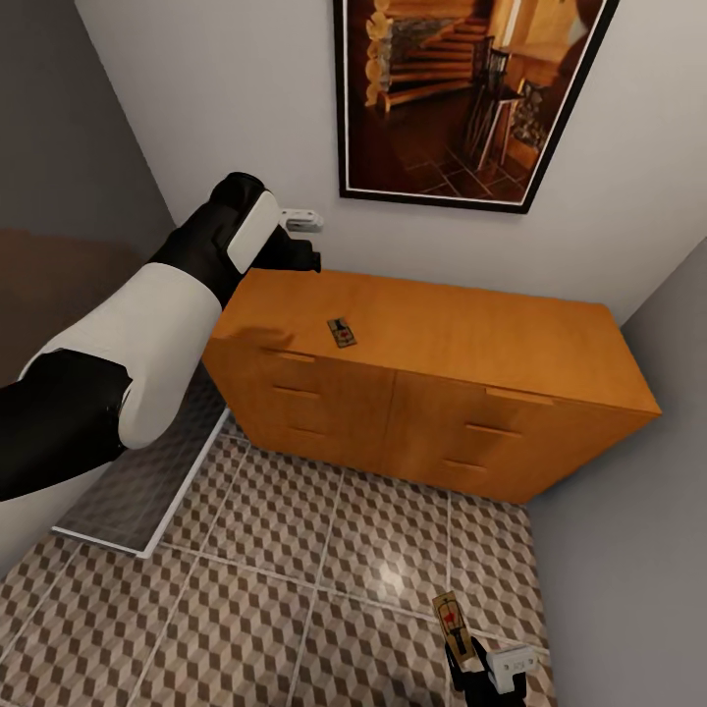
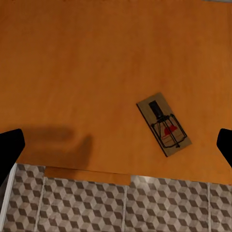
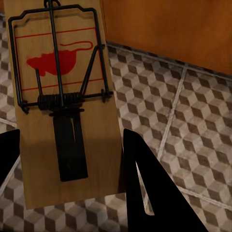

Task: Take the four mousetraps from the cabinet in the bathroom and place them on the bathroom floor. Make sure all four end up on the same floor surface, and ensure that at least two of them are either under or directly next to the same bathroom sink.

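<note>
One mousetrap (image 3: 63,101) is being held in the right gripper (image 1: 469,660) low over the floor (image 1: 295,550), while the wide-open left gripper (image 2: 116,145) is being kept above another mousetrap (image 1: 342,333) near the cabinet (image 1: 442,393) top's front edge, where a nudge is risking knocking it off.

Left arm (image 1: 147,353): glossy white shell over the middle, matte black sleeve behind it, black wrist housing with 1 white panel near the left claw (image 1: 299,241), small pale grey block beside that claw. Black fingers (image 2: 10,145), plain, unmarked. Right claw (image 1: 469,660): 2 black fingers (image 3: 142,193), tapered, with a white box just behind them.
</note>
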Motion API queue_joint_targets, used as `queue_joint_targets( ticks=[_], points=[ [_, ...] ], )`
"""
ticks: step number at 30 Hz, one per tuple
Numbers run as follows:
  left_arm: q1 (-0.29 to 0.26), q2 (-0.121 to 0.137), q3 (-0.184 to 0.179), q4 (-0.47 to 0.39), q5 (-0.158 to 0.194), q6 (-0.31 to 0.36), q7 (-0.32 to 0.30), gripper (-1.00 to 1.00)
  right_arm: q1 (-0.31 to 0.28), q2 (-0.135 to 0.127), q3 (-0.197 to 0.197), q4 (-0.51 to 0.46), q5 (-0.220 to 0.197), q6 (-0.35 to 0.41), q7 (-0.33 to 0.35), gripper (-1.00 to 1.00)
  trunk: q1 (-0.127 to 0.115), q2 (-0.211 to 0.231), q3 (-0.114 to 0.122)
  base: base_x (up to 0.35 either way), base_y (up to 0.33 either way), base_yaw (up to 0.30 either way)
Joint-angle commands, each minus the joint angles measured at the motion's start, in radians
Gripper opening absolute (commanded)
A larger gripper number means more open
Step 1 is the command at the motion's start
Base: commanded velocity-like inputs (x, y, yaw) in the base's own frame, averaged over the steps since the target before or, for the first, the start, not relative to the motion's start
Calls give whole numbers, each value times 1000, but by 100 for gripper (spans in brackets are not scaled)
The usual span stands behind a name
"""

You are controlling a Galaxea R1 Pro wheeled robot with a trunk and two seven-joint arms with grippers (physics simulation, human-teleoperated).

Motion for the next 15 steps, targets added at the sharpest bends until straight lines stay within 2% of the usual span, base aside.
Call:
queue_joint_targets(
  ticks=[1, 15],
  points=[
    [-1, 1, -5, 0, 11, 2, 8, 100, -1, 0, 2, 1, -12, -3, 13, -100, 1, -2, -1, 3, -3, 0],
    [1, -1, -6, 0, 11, 2, 8, 100, -1, 0, 2, 1, -12, -3, 13, -100, 1, -2, -1, 0, 0, 0]
  ],
)
